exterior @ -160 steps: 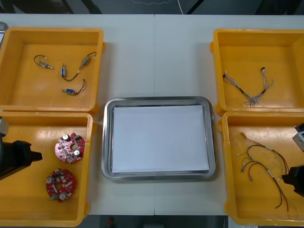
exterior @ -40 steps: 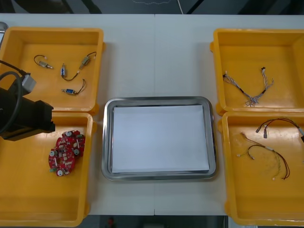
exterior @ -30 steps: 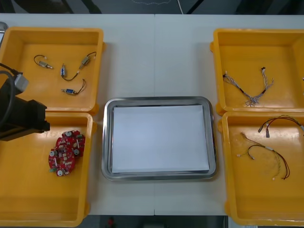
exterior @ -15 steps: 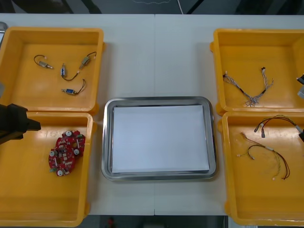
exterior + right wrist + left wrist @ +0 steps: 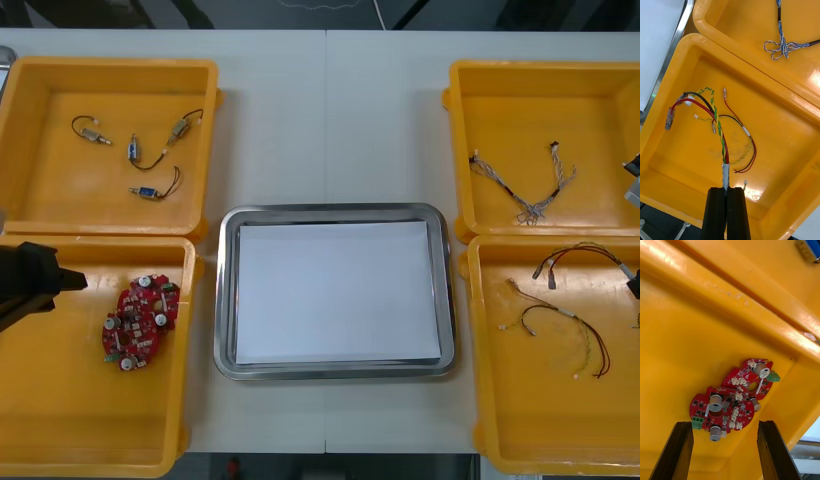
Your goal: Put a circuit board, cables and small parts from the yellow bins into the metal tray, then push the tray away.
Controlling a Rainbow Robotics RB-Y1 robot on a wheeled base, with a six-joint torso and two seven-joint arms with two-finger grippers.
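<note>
Fingers (image 5: 717,210) of the right tool (image 5: 727,189) are pressed together on the taped end of a red and yellow cable (image 5: 717,120). Its strands, a black one among them, fan out from the grip above the floor of the lower-right bin (image 5: 540,430). In the front view this tool sits at the right edge of the frame, and the cable arcs near that bin's upper wall, with another loose cable (image 5: 560,325) lying just below it. The left tool (image 5: 724,423) is wide open, its fingers set well apart over the lower-left bin (image 5: 60,420). Two overlapping red circuit boards (image 5: 732,405) lie just ahead of the fingertips, and I judge them not held now. From above, that tool reaches in from the left edge of the frame, near the boards. Farther out, small metal parts (image 5: 135,150) lie in the upper-left bin (image 5: 40,200) and a blue and white cable (image 5: 525,190) lies in the upper-right bin (image 5: 500,90). The metal tray (image 5: 330,211), white inside, sits at the centre of the counter (image 5: 330,100) between the bins with nothing in it. So the task looks barely begun: one cable is gripped but not yet carried over, a board is lined up but not grasped, and the parts, the loading and the push are all left to do.
</note>
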